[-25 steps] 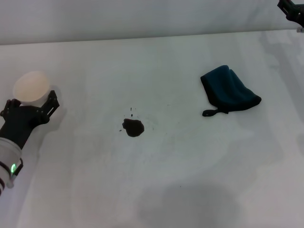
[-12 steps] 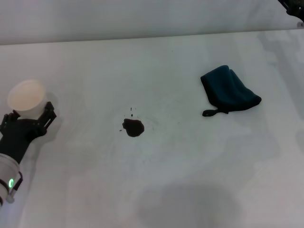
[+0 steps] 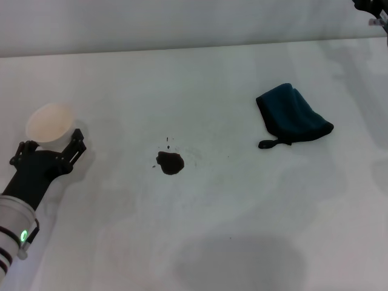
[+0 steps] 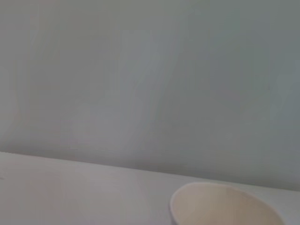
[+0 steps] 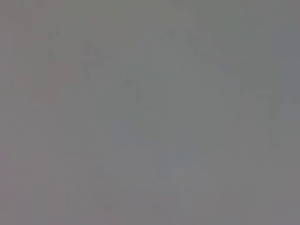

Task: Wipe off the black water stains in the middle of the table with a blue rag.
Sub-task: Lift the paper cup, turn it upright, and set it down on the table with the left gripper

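The black water stains [image 3: 170, 162] are a small dark blotch with a few specks, in the middle of the white table [image 3: 200, 224]. The blue rag [image 3: 292, 114] lies folded at the right, its dark loop tag toward me, with nothing touching it. My left gripper [image 3: 48, 145] is at the left, far from the stain, wide open around a white paper cup [image 3: 50, 122] that it holds upright. The cup's rim also shows in the left wrist view [image 4: 225, 204]. Only a black bit of my right gripper [image 3: 371, 8] shows, at the far right corner, well beyond the rag.
A pale wall [image 3: 182, 24] runs along the table's far edge. The right wrist view shows only flat grey.
My left gripper, with the cup in it, first drew back toward me, then moved right toward the stain. The rag and stain have not moved.
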